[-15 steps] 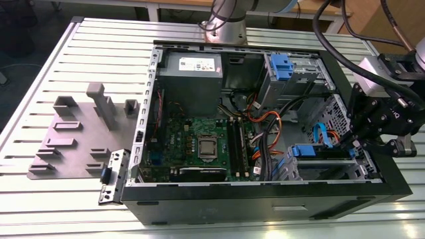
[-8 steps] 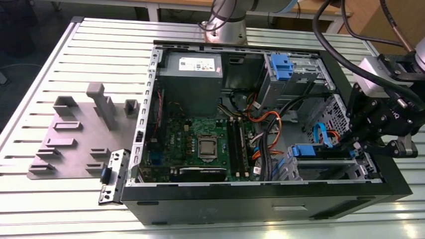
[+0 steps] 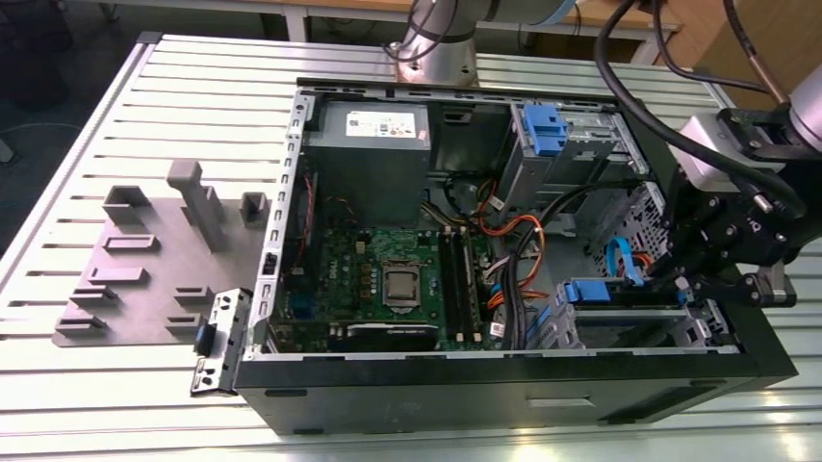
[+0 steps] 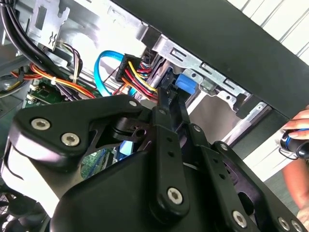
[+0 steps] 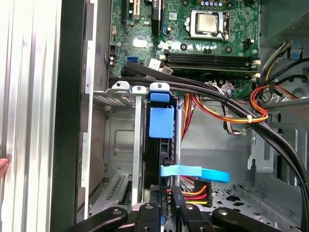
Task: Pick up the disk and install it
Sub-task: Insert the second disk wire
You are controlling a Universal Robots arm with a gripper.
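Disk (image 5: 161, 122) was what your end effector (image 5: 166, 195) had closed on: in the first wrist view you saw it edge-on, standing in the drive cage (image 5: 118, 145) at the case's front corner, its blue end tab toward the motherboard (image 5: 193, 34); the label and flat faces were hidden from you; the two fingers met at its near edge, their tips in plain view below a light-blue cable (image 5: 193, 172). In the exterior view the end effector (image 3: 680, 281) hung at the exterior view's right, over the computer case (image 3: 424, 404) on the slatted desk (image 3: 129, 404), and the disk's blue tab (image 3: 588, 292) plainly showed. In the second wrist view, a person's hand (image 4: 299, 145) was cut off at the edge.
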